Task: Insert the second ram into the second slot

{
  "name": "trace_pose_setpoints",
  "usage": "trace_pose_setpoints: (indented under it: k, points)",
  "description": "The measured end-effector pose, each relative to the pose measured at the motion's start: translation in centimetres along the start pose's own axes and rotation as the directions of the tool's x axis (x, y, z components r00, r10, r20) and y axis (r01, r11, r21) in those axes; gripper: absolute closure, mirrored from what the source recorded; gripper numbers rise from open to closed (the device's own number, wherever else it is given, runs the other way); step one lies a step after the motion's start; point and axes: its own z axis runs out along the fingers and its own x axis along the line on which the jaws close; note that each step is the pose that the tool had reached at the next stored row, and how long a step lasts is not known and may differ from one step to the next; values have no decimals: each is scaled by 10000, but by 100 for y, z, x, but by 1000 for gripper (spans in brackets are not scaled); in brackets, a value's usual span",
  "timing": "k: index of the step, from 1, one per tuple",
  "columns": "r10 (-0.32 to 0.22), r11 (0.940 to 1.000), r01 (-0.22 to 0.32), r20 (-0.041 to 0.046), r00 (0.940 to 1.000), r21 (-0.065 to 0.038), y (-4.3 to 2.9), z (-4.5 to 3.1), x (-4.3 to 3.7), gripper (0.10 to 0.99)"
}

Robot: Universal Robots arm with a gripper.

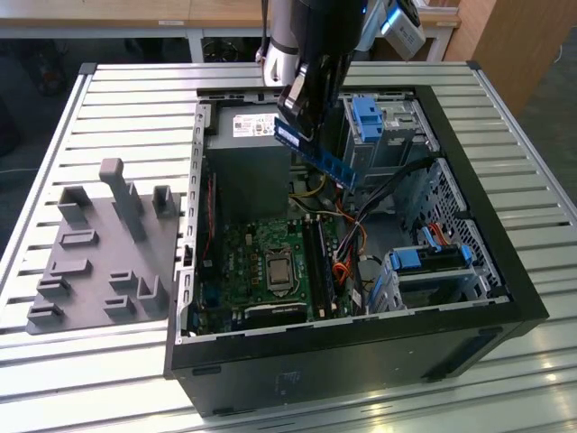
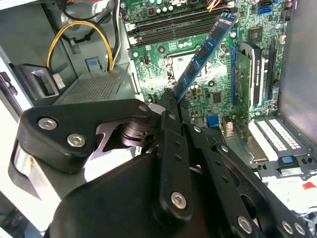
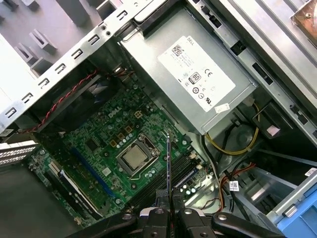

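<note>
The second ram [image 1: 317,157] is a thin blue stick, held tilted in the air above the open computer case [image 1: 505,271]. My gripper [image 1: 302,122] is shut on its upper end. In the second wrist view the stick [image 2: 204,53] slants away from the black fingers [image 2: 171,106] over the green motherboard [image 2: 158,64]. The first wrist view sees the stick [image 3: 168,163] edge-on, rising from the gripper [image 3: 168,201]. The long dark memory slots [image 1: 318,262] [image 2: 178,27] [image 3: 184,174] lie beside the processor socket [image 1: 278,271], well below the stick.
A grey power supply [image 1: 248,162] fills the case's far corner, with yellow cables [image 2: 79,34] beside it. Blue drive cages [image 1: 365,117] [image 1: 431,257] stand on the exterior view's right. An expansion card [image 2: 240,74] stands upright on the board. A grey holder tray [image 1: 99,253] lies outside the case.
</note>
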Motion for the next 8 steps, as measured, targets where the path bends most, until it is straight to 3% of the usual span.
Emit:
trace_pose_setpoints:
  k: [8]
  points:
    - [586, 9983, -586, 16, 9983, 0, 0, 0, 0, 949]
